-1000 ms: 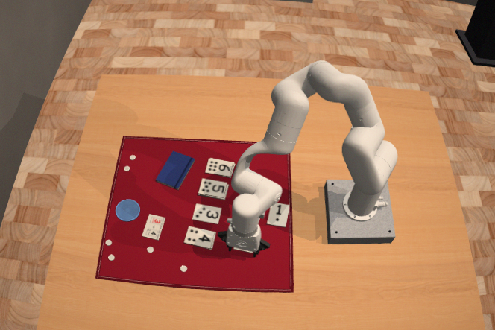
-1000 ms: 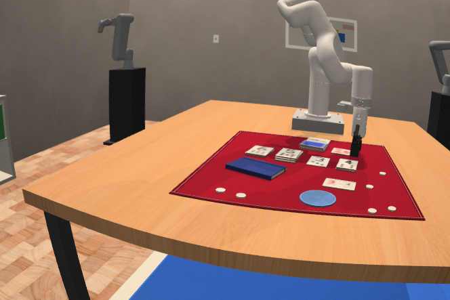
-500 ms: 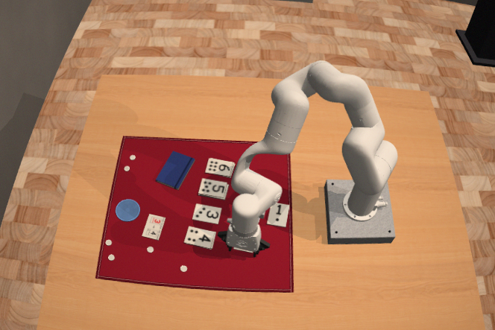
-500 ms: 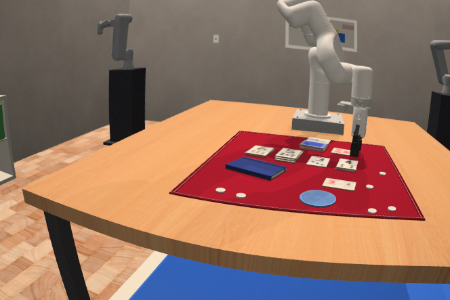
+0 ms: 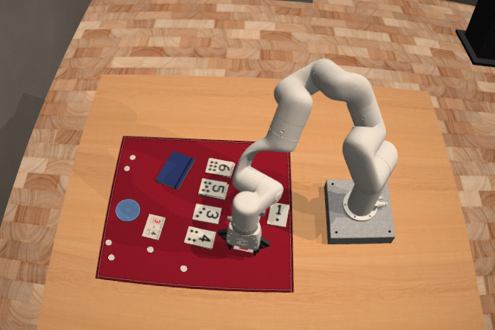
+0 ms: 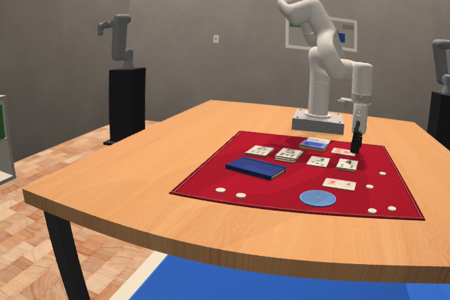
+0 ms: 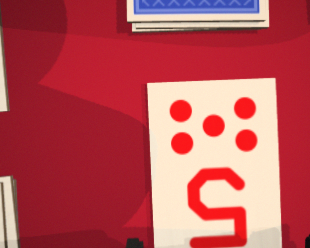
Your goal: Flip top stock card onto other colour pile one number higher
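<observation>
A red 5 card (image 5: 244, 249) (image 6: 338, 151) (image 7: 162, 165) lies face up, flat on the mat. My gripper (image 5: 243, 251) (image 6: 355, 151) (image 7: 224, 242) is open and points down over it, a black fingertip beyond each side edge; the exact fingertip height is unclear. The face-down stock (image 6: 313, 145) (image 7: 197, 7) shows a blue back; the arm hides it in the top view. Four face-up piles stand in a row: black 6 (image 5: 219, 167) (image 6: 259, 151), black 5 (image 5: 212, 188) (image 6: 289, 153), black 3 (image 5: 206, 214) (image 6: 318, 161) and black 4 (image 5: 200, 238) (image 6: 347, 164).
A black 1 card (image 5: 278, 214) lies beside the stock near the robot base. The red mat (image 5: 239, 278) also holds a blue book (image 5: 174, 170) (image 6: 255, 167), a blue disc (image 5: 127, 210) (image 6: 317, 198), a small printed card (image 5: 153, 226) (image 6: 339, 183) and several white discs.
</observation>
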`<state>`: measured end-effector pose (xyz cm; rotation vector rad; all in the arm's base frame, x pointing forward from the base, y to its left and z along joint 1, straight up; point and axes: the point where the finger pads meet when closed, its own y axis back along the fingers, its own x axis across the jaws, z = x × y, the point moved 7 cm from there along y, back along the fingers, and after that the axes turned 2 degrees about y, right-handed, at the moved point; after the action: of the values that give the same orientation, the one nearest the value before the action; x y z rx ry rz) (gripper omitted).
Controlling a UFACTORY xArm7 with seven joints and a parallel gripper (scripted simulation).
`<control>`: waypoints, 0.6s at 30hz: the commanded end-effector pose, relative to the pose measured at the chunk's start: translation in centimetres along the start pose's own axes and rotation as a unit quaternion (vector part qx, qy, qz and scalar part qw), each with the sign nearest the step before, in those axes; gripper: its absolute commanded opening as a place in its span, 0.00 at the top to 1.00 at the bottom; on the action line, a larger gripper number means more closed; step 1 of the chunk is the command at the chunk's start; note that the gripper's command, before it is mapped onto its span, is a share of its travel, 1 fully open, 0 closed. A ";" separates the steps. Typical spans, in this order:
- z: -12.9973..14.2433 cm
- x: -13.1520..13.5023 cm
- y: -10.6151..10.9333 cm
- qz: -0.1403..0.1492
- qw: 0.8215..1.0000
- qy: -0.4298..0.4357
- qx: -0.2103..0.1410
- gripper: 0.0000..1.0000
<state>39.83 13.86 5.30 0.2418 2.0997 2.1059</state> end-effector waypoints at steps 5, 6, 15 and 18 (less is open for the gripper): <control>0.1 -0.1 3.8 -0.001 1.000 0.000 -0.001 0.13; 0.1 -0.1 4.2 -0.001 1.000 0.000 -0.001 0.13; 0.0 -0.1 6.9 -0.001 1.000 0.000 -0.001 0.13; 0.0 -0.1 7.5 -0.001 1.000 0.000 -0.001 0.13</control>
<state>39.90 13.91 11.51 0.2397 2.1029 2.1000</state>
